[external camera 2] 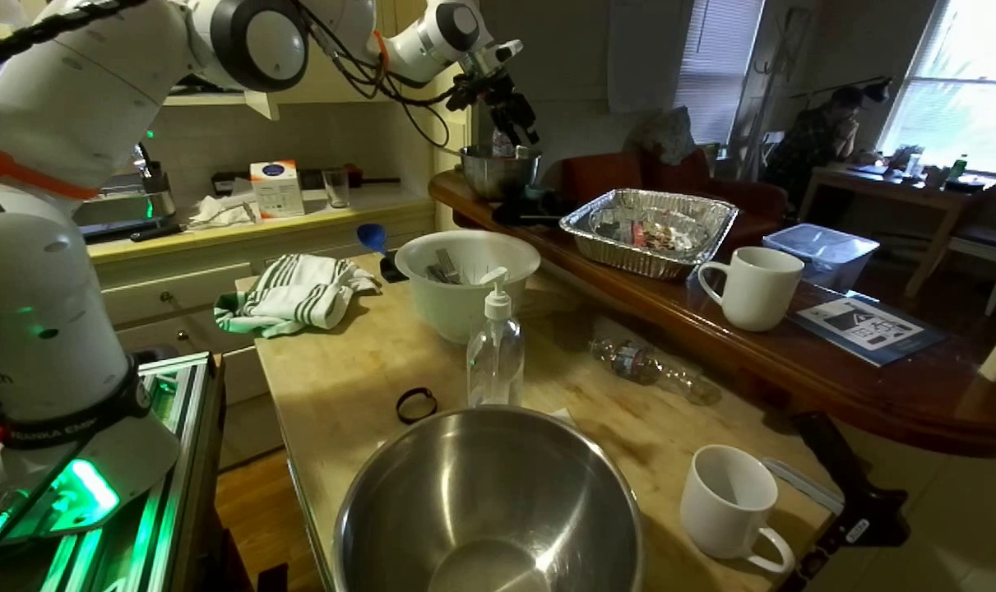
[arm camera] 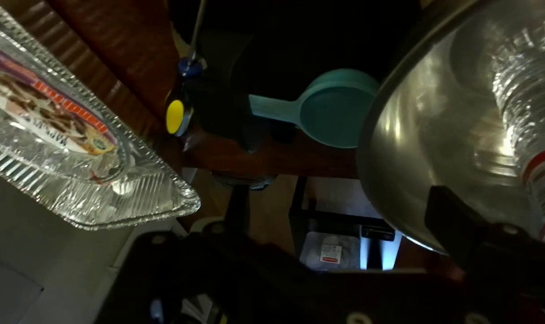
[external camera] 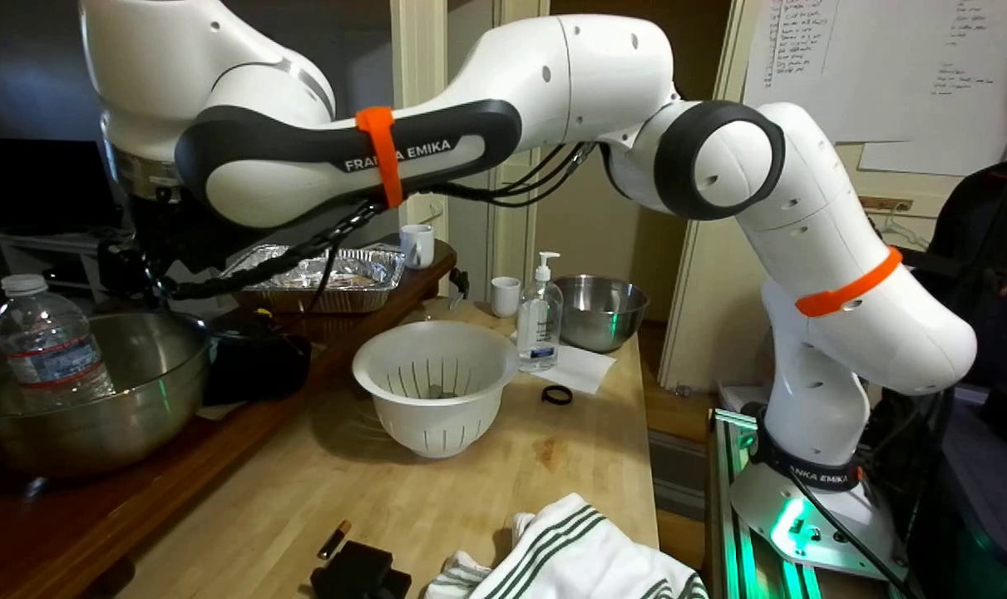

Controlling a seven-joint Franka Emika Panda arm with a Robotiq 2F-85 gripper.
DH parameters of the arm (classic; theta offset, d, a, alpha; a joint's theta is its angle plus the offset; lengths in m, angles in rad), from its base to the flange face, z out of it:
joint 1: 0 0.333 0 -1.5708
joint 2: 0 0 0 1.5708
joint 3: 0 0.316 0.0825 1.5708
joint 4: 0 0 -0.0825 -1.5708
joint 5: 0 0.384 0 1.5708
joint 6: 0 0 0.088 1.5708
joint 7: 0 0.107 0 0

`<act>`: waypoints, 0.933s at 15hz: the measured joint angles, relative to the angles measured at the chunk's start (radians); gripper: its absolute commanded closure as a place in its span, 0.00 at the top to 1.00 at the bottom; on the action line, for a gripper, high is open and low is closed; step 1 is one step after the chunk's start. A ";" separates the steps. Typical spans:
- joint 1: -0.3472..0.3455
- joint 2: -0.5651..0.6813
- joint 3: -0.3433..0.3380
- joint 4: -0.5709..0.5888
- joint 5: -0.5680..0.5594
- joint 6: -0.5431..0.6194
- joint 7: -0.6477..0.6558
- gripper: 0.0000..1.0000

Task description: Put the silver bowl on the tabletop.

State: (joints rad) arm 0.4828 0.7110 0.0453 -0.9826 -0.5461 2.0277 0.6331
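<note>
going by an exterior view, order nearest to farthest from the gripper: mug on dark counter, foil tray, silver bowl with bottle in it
1. Silver bowl, on the dark counter, just below the gripper
2. Foil tray, farther along the counter
3. White mug, also on the counter, past the tray

silver bowl point(external camera: 129, 428) sat on the dark wood point(external camera: 54, 524), plastic bottle point(external camera: 54, 349) inside

the bottle rose above the rim, and the white arm point(external camera: 607, 75) arched overhead — its dark end near the bowl, hard to make out in shadow. on the lighter tabletop point(external camera: 570, 453) stood a white slotted bowl point(external camera: 438, 426), a pump bottle point(external camera: 540, 329), a white cup point(external camera: 505, 297) and another steel bowl point(external camera: 604, 323) — with a striped cloth point(external camera: 570, 557) at the near end.
</note>
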 measured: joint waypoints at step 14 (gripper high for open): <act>-0.056 0.161 0.062 0.139 0.247 0.000 0.013 0.53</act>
State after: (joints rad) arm 0.4272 0.8724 0.1074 -0.8437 -0.2992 2.0277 0.6460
